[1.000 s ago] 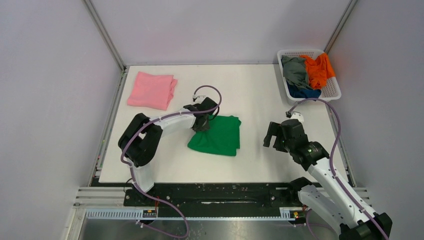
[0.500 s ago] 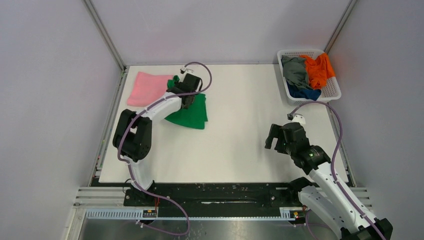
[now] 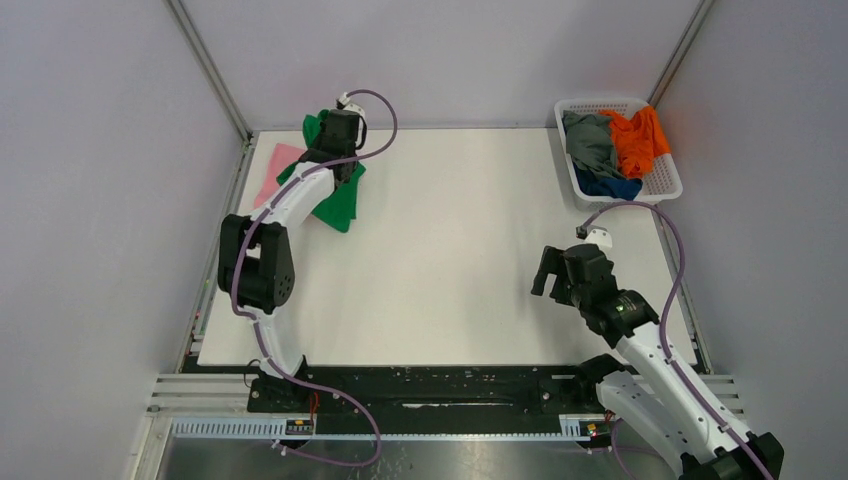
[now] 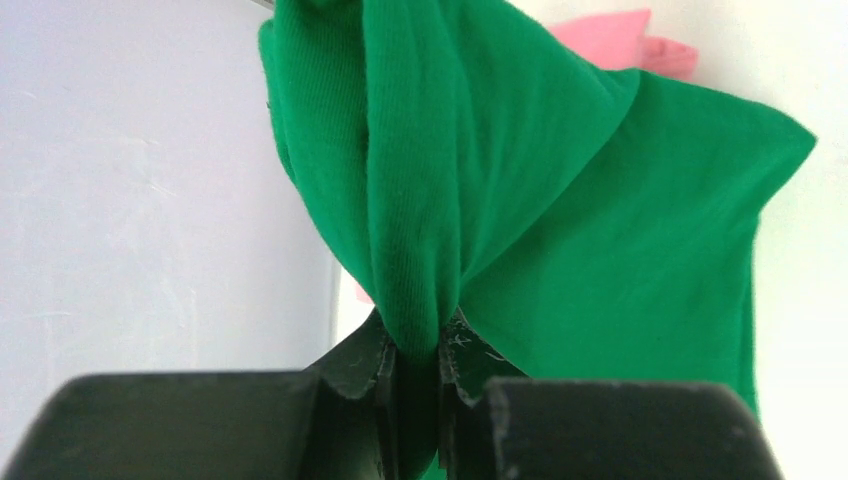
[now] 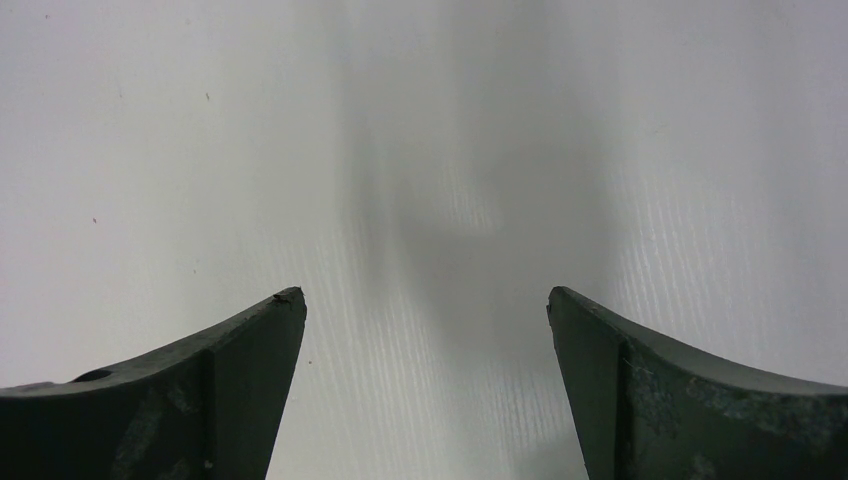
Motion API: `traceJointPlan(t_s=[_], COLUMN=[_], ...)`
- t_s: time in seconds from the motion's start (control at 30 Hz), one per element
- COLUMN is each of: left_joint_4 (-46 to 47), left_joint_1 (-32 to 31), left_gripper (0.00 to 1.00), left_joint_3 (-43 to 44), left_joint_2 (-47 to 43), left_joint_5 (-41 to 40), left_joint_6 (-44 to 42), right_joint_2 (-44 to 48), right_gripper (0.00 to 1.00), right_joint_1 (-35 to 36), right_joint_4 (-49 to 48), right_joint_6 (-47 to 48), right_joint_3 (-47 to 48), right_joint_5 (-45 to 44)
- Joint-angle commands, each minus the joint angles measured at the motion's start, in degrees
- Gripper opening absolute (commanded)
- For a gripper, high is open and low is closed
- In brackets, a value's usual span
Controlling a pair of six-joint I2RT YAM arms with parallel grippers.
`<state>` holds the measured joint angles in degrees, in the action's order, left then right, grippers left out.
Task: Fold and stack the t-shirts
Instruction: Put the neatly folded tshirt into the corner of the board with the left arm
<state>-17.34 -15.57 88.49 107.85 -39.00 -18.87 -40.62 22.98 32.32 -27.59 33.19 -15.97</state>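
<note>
Green t-shirt (image 4: 600,250) (bunched up) sits clamped in the left gripper (image 4: 412,345).

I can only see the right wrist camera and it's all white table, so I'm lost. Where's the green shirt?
Observer: The left claw is shut on the green shirt, holding it up at the far left corner of the table.
Operator: Is the pink shirt near it?
Observer: Yes. The pink shirt lies on the table right there, partly hidden by the green one in the top view.
Operator: Where are the other shirts?
Observer: A grey shirt, an orange shirt and a blue shirt sit in the basket at the far right corner.
</note>
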Motion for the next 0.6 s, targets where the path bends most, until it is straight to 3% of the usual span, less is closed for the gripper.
traceJointPlan(t_s=[0.0, 0.17, 0.57], left_joint_4=[4.54, 1.99, -0.42], left_joint_1=[1.00, 1.58, 4.22], left_gripper=[0.00, 0.00, 0.00], left_joint_3=[4.99, 8.94, 12.66], left_joint_2=[-2.14, -3.07, -0.13], left_joint_5=[1.74, 2.13, 4.08], left_joint_6=[-8.90, -12.51, -11.55], right_joint_2=[-0.85, -1.19, -0.41], right_gripper=[0.99, 0.99, 0.99], right_joint_1=[-0.17, -0.22, -0.22], right_joint_4=[-1.87, -1.87, -2.16], right_joint_6=[0.35, 0.39, 0.28], right_joint_3=[0.01, 0.07, -0.30], right_joint_5=[-2.40, -2.83, -4.11])
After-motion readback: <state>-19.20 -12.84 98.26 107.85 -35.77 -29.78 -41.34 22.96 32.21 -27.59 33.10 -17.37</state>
